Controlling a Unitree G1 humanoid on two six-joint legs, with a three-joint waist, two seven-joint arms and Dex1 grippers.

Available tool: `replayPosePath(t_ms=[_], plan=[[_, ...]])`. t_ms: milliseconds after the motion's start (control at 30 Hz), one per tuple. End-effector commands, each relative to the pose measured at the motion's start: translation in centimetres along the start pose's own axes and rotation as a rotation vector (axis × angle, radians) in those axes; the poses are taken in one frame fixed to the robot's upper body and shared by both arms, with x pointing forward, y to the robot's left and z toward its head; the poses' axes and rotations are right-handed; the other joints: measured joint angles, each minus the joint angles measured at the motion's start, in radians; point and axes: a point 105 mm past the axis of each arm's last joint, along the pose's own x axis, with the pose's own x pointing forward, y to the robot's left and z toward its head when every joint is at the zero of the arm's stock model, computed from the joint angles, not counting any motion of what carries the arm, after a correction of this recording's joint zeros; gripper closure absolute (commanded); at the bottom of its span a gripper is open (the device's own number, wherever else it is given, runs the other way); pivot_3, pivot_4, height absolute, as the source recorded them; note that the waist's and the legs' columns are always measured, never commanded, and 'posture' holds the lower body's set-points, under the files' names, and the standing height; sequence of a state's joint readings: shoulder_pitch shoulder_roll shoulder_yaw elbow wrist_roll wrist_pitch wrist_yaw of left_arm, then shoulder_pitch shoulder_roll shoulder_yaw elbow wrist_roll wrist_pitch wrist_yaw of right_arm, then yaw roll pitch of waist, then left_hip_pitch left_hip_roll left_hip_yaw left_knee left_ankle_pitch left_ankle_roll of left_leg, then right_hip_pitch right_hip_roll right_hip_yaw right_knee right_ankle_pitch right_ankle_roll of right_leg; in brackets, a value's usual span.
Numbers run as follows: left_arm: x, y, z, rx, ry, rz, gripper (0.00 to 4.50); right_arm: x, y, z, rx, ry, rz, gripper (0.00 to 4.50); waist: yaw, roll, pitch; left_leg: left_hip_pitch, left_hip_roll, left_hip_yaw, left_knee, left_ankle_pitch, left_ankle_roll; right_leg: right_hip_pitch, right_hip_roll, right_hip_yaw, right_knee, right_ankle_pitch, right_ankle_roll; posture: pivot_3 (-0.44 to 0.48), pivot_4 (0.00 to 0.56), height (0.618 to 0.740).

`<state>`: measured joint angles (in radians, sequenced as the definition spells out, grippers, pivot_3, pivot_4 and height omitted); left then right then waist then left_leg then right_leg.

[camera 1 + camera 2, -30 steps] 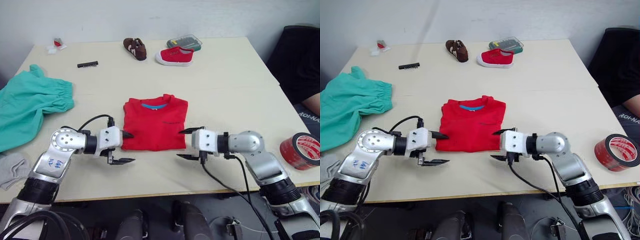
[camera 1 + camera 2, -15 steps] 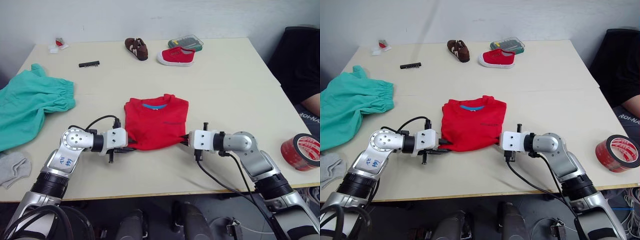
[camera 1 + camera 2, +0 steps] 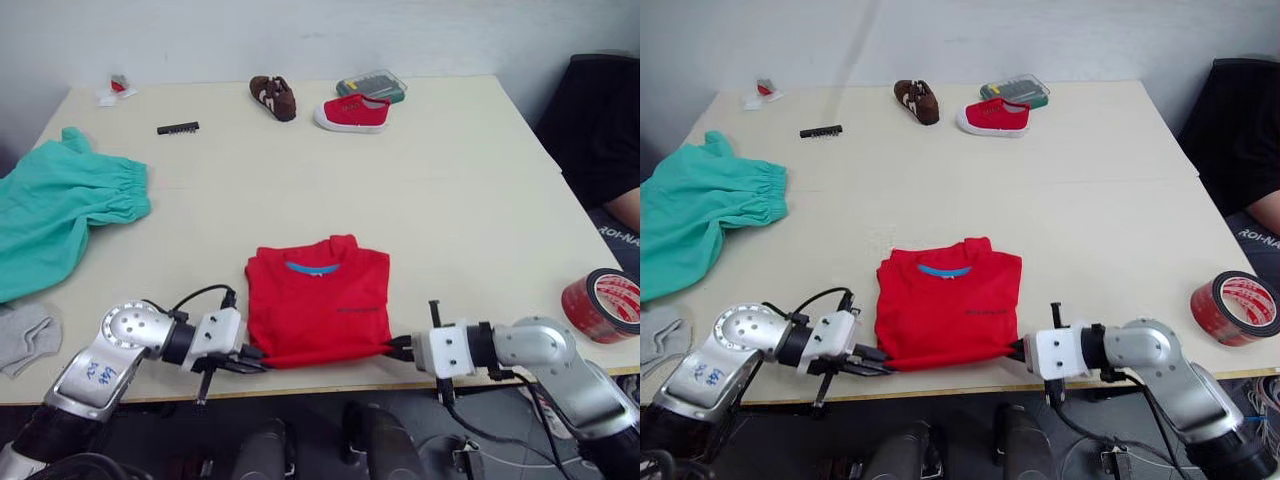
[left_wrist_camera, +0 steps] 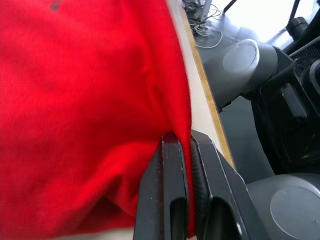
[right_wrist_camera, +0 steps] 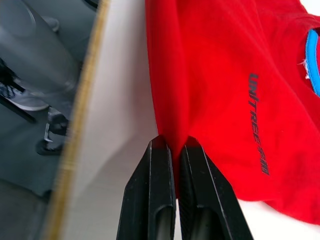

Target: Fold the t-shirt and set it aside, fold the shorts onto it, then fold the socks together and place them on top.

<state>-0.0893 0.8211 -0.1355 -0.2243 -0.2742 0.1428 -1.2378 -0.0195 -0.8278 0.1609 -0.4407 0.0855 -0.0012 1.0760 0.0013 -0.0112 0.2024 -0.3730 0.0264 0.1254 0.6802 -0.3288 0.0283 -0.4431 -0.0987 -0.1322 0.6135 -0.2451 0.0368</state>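
Gripping the folded t-shirt (image 3: 320,308) at the table's (image 3: 450,190) 6 o'clock edge, both end effectors (image 3: 252,356) (image 3: 398,347) are clamping its corners; shorts (image 3: 60,215) and socks (image 3: 25,335) are lying unfolded at 9 o'clock.

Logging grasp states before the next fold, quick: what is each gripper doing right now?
Left gripper: shut on the t-shirt, at its near left corner.
Right gripper: shut on the t-shirt, at its near right corner.

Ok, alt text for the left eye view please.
Two tools, left and right, pinch the bottom corners of a folded red t-shirt near the table's front edge. Teal shorts and a grey sock lie at left.
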Motion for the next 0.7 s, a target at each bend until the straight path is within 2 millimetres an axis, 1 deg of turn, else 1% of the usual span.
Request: replayPosePath(t_ms=[33, 100, 167, 200, 267, 367, 433, 467, 500, 567, 600, 667, 700], plan=[[0.3, -0.2, -0.7, -0.007, 0.006, 0.035, 4.48, -0.6, -0.6, 0.8, -0.001, -0.003, -0.082, 4.50, 0.003, 0.000, 0.000, 0.000, 0.000, 0.000, 0.000, 0.000, 0.000, 0.000, 0.000, 0.000, 0.000, 0.000, 0.000, 0.000, 0.150, 0.740], [0.2, -0.5, -1.1, -0.023, 0.009, 0.052, 4.48, -0.6, -0.4, 0.7, 0.018, 0.007, -0.081, 4.50, 0.007, 0.000, 0.000, 0.000, 0.001, 0.000, 0.000, -0.001, 0.001, 0.000, 0.001, 0.000, 0.000, 0.000, -0.001, 0.000, 0.150, 0.740], [0.1, -0.5, -1.5, -0.050, -0.002, 0.083, 4.50, -0.7, 0.0, 0.7, 0.026, -0.001, -0.055, 3.98, 0.012, 0.000, 0.000, 0.000, 0.001, 0.000, 0.000, -0.003, 0.003, 0.000, 0.001, 0.000, 0.000, -0.001, -0.001, 0.000, 0.150, 0.740], [0.0, -0.4, -1.6, -0.068, -0.012, 0.102, 4.24, -0.9, 0.2, 0.6, 0.042, 0.000, -0.053, 3.79, 0.013, 0.000, 0.000, 0.001, 0.001, 0.000, 0.000, -0.003, 0.003, 0.000, 0.001, 0.000, 0.000, -0.001, -0.002, 0.000, 0.150, 0.740], [-0.3, -0.7, -1.6, -0.137, -0.050, 0.102, 3.71, -1.3, 0.5, 0.6, 0.090, 0.000, -0.045, 3.13, 0.017, 0.000, 0.000, 0.001, 0.002, 0.000, 0.000, -0.004, 0.003, 0.000, 0.002, 0.000, 0.000, -0.001, -0.002, 0.000, 0.150, 0.740], [-2.1, -1.1, -0.6, -0.273, -0.123, 0.094, 2.82, -2.9, 0.2, 1.9, 0.225, -0.060, -0.053, 2.10, 0.018, 0.000, 0.000, 0.001, 0.003, 0.000, 0.000, -0.004, 0.003, 0.000, 0.003, 0.000, 0.000, -0.001, -0.003, 0.000, 0.150, 0.740], [-3.7, -0.3, 0.7, -0.339, -0.194, 0.111, 2.13, -3.9, 0.0, 2.6, 0.320, -0.089, -0.027, 1.32, 0.019, 0.000, 0.000, 0.001, 0.004, 0.000, 0.001, -0.004, 0.003, 0.000, 0.003, 0.000, 0.001, -0.002, -0.004, 0.000, 0.150, 0.740], [-4.9, 1.3, 2.0, -0.376, -0.269, 0.166, 1.86, -4.2, -1.1, 3.0, 0.349, -0.121, -0.061, 1.31, 0.021, 0.000, 0.000, 0.001, 0.004, -0.001, 0.001, -0.004, 0.003, 0.000, 0.003, 0.000, 0.002, -0.002, -0.004, 0.000, 0.150, 0.740], [-5.8, 2.4, 3.0, -0.400, -0.321, 0.201, 1.86, -4.4, -1.9, 3.3, 0.366, -0.143, -0.086, 1.31, 0.024, -0.001, 0.000, 0.002, 0.004, -0.002, 0.001, -0.004, 0.003, 0.000, 0.004, 0.000, 0.002, -0.002, -0.004, 0.000, 0.150, 0.740], [-6.6, 4.1, 4.6, -0.433, -0.401, 0.239, 1.86, -4.4, -3.6, 3.7, 0.407, -0.183, -0.151, 1.31, 0.027, -0.002, 0.000, 0.000, 0.004, -0.005, 0.002, -0.002, 0.003, 0.000, 0.004, -0.001, 0.002, -0.003, -0.005, 0.000, 0.150, 0.740], [-6.5, 4.6, 5.2, -0.435, -0.425, 0.241, 1.86, -4.0, -4.5, 3.7, 0.434, -0.203, -0.179, 1.31, 0.025, -0.002, 0.000, 0.000, 0.003, -0.005, 0.002, -0.002, 0.003, 0.001, 0.004, -0.001, 0.002, -0.003, -0.005, 0.000, 0.150, 0.740], [-5.3, 5.3, 6.0, -0.388, -0.400, 0.219, 1.86, -2.5, -5.8, 3.9, 0.486, -0.244, -0.191, 1.31, 0.023, -0.002, 0.000, 0.003, 0.003, -0.004, 0.002, -0.002, 0.002, 0.003, 0.003, 0.000, 0.003, -0.002, -0.005, 0.000, 0.150, 0.740], [-4.6, 5.4, 6.0, -0.362, -0.375, 0.207, 2.04, -1.7, -6.2, 4.0, 0.496, -0.252, -0.188, 1.49, 0.022, -0.002, 0.000, 0.003, 0.003, -0.004, 0.002, 0.000, -0.003, 0.003, 0.003, 0.000, 0.004, -0.002, -0.005, 0.000, 0.150, 0.740]])
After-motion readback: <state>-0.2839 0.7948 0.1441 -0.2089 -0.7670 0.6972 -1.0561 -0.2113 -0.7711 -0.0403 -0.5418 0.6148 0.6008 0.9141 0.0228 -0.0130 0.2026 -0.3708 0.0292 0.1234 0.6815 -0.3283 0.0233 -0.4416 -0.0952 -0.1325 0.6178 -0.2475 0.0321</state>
